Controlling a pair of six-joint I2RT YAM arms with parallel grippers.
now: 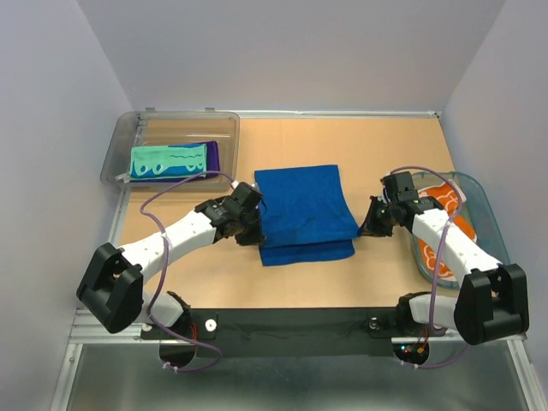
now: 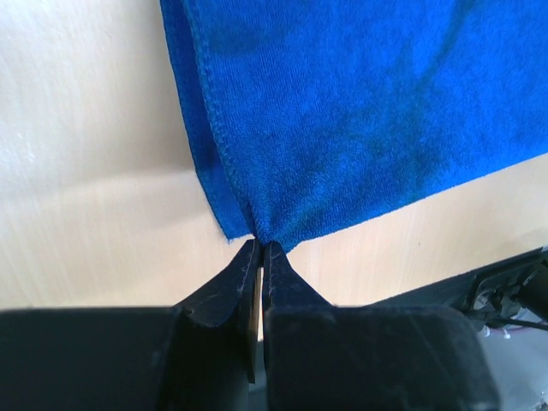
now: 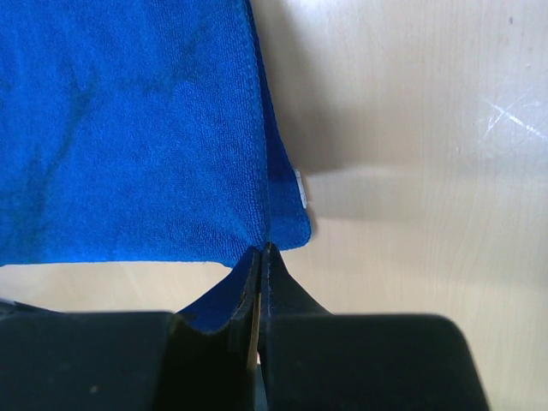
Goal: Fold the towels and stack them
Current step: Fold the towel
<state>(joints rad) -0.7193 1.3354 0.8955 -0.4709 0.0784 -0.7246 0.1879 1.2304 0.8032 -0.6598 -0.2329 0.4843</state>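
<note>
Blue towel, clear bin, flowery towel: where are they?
blue towel (image 1: 301, 205), top view, middle of its upper layer.
clear bin (image 1: 184, 120), top view, far wall.
flowery towel (image 1: 438, 195), top view, its orange print.

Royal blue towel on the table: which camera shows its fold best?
Top external. The whole plain royal blue cloth towel shows there, folded, a lower layer sticking out at the near edge. Left wrist shows only the corner pinched in the left tool; right wrist only another corner in the right tool.

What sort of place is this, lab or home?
Probably a lab test cell, not a home: plain white walls enclose a wooden table, with a clear bin and teal basket staged at the sides.
</note>
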